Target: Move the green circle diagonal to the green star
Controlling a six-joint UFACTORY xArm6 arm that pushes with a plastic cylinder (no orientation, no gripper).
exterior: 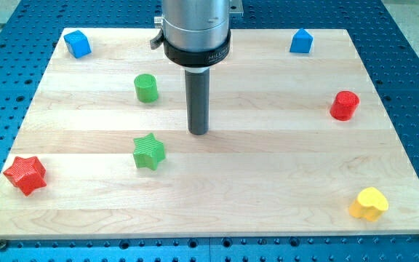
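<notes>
The green circle (146, 88) stands on the wooden board at the upper left of centre. The green star (149, 152) lies below it, almost straight down the view. My tip (198, 132) rests on the board near the centre, to the right of both green blocks. It is right of and below the circle, and right of and slightly above the star. It touches neither block.
A blue cube (78, 44) sits at the board's top left and a blue block (301, 41) at the top right. A red cylinder (345, 105) is at the right, a yellow block (369, 204) at the bottom right, a red star (26, 175) at the bottom left.
</notes>
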